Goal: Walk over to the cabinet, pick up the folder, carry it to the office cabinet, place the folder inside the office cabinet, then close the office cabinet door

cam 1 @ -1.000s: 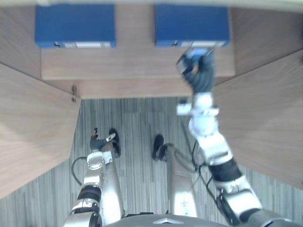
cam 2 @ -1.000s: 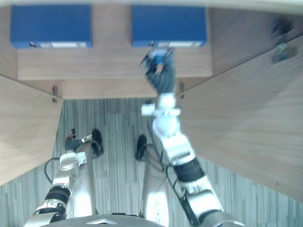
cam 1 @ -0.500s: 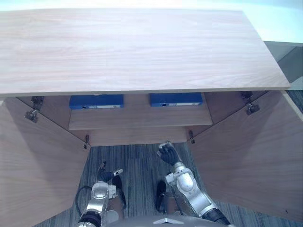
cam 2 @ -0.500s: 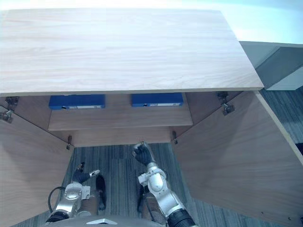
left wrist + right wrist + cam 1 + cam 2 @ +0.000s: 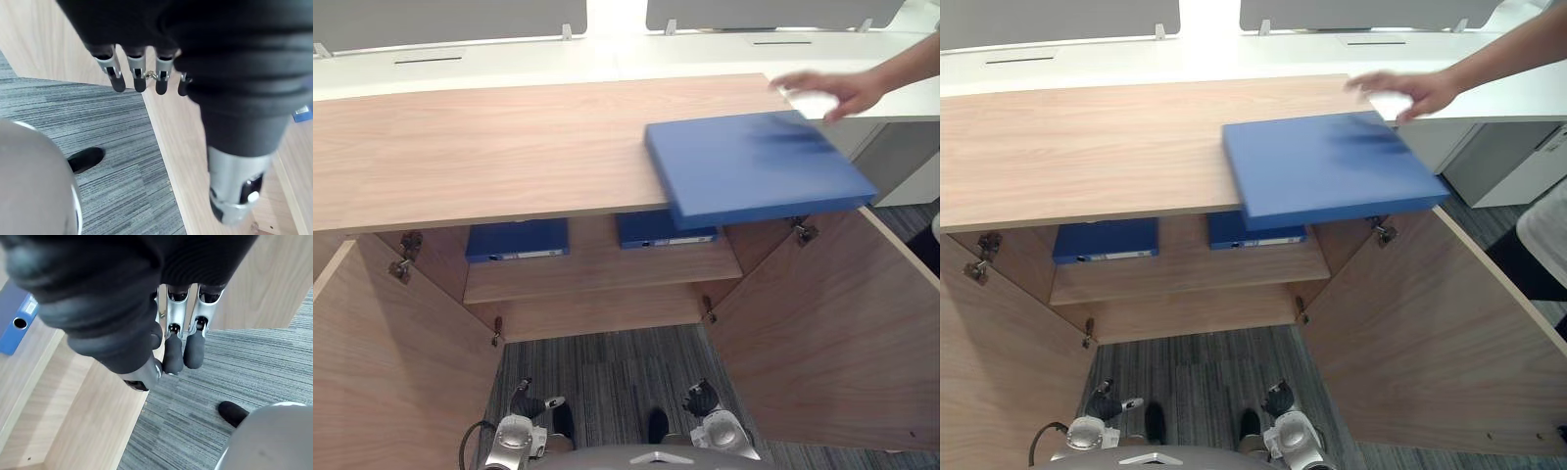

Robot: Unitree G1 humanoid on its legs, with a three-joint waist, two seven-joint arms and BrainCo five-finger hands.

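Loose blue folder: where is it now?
In the eye views the blue folder lies flat on the right part of the cabinet top, its near edge overhanging above the open right door, with a person's hand by its far right corner.

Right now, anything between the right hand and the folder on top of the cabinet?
Nothing visible. The right hand hangs mostly closed low by the floor; the folder lies on the cabinet top, overhanging its front edge. A person's hand is at its far corner.
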